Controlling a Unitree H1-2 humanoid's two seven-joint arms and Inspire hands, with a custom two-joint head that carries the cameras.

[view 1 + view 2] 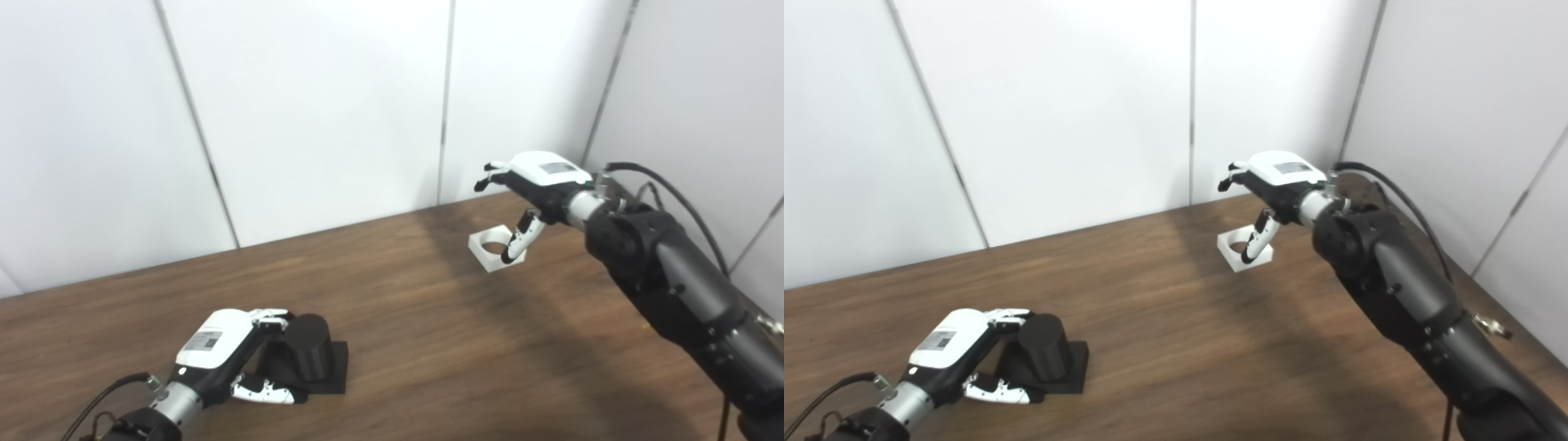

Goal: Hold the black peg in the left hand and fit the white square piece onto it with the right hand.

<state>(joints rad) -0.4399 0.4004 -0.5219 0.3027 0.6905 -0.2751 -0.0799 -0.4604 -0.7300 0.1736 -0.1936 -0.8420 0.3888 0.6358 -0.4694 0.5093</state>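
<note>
The black peg stands on its square base on the wooden table, the left hand wrapped around it. Far right, the white square piece lies beneath the right hand, fingers spread, empty.

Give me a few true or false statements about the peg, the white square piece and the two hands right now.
1. The white square piece lies on the table. True.
2. The white square piece already sits on the black peg. False: they lie far apart.
3. The left hand is at the black peg, fingers on either side. True.
4. The right hand is closed into a fist. False: its fingers are spread open above the white piece.
5. The black peg lies on its side. False: it stands upright on its square base.
</note>
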